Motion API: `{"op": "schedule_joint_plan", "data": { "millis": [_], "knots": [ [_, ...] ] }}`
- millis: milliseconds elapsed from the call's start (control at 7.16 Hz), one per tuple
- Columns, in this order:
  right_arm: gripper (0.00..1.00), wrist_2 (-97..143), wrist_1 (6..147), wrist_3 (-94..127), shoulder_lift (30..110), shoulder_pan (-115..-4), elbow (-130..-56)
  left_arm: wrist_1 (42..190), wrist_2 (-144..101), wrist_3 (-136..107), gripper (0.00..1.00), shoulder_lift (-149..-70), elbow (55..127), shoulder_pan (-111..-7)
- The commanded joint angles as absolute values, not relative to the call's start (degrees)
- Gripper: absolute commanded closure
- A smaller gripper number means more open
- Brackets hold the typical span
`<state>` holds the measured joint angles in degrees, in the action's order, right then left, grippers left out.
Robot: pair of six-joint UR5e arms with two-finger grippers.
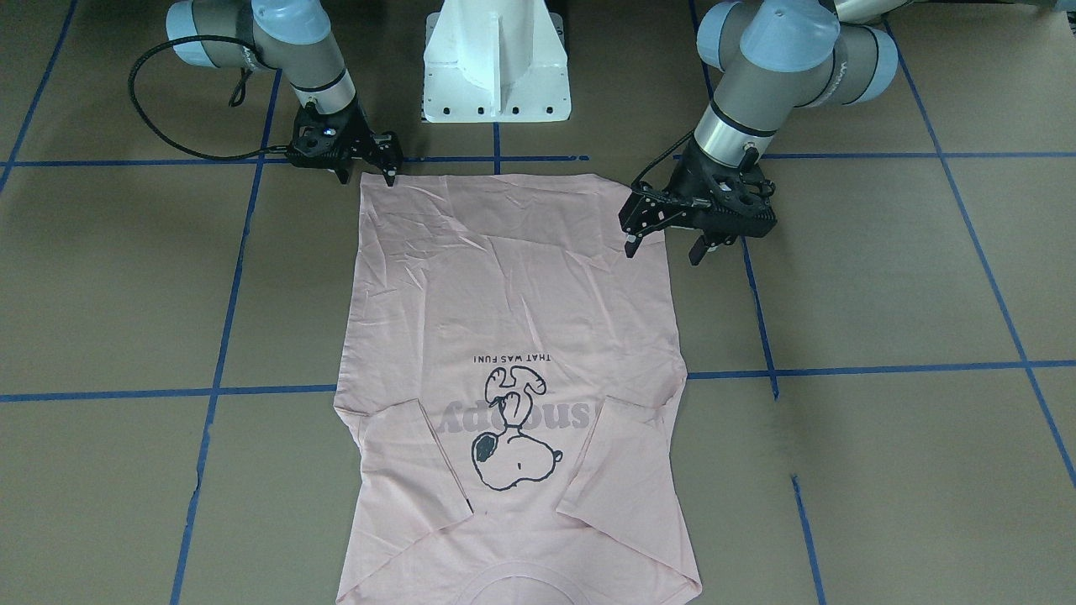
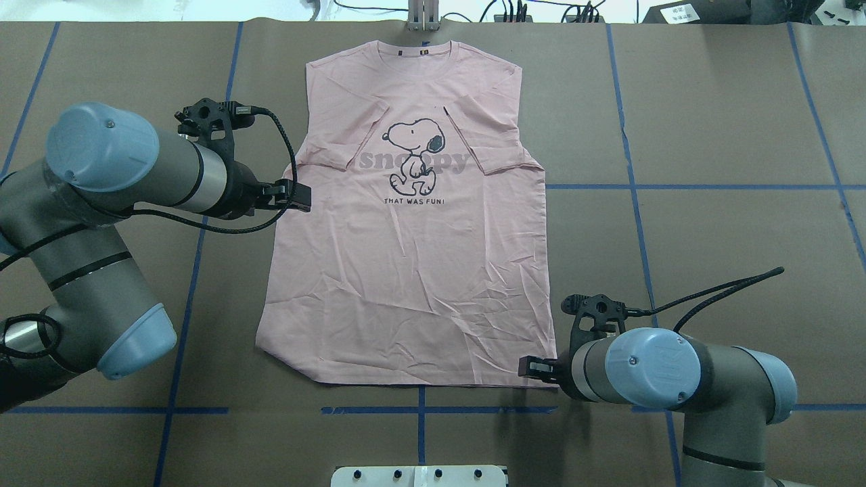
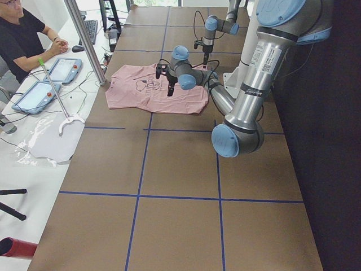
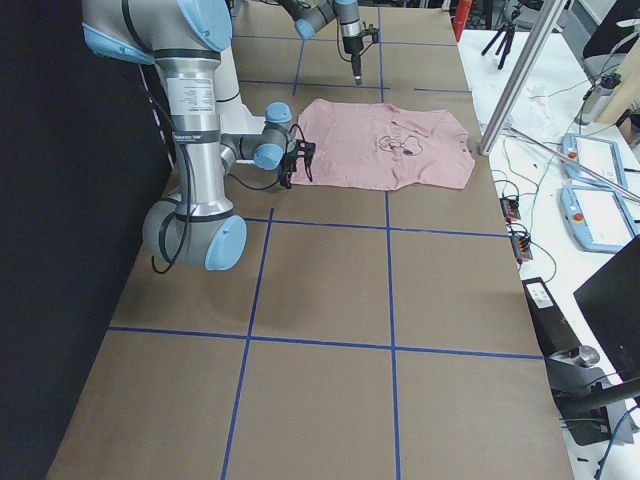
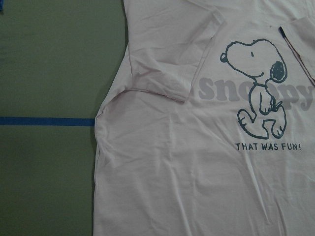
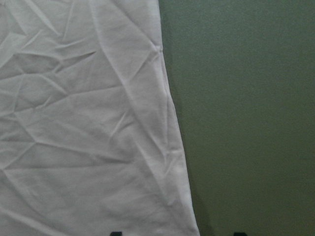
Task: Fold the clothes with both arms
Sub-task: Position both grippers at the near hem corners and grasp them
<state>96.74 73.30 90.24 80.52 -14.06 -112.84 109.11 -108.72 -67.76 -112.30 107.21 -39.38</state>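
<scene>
Pink T-shirt flat, frame centre; print reads "snoopy", "THAT WAS FUN!"; left gripper, right gripper both spread wide.

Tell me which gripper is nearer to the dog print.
Left. The left gripper is open over the side edge of the shirt, partway along toward the dog print. The right gripper is at the shirt's bottom corner, farther away.

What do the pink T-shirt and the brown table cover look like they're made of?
T-shirt: thin, soft, matte knit fabric, probably cotton; it lies limp with many fine creases. Table cover: likely brown kraft paper or card, matte; flat, glare-free, ending in a thin sheet edge at the far side.
</scene>
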Motion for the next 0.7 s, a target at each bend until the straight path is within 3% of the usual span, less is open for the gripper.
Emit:
{"op": "schedule_joint_plan", "data": {
  "millis": [0,558],
  "knots": [
    [1.0,95.63,74.35,90.35,79.81,-13.63,-112.85,109.07,-108.72,-67.76,0.0,-112.41,107.31,-39.37],
    [1.0,95.01,74.36,90.09,79.72,-13.54,-113.46,108.99,-109.07,-68.63,0.0,-112.76,107.23,-39.37]
  ]
}}
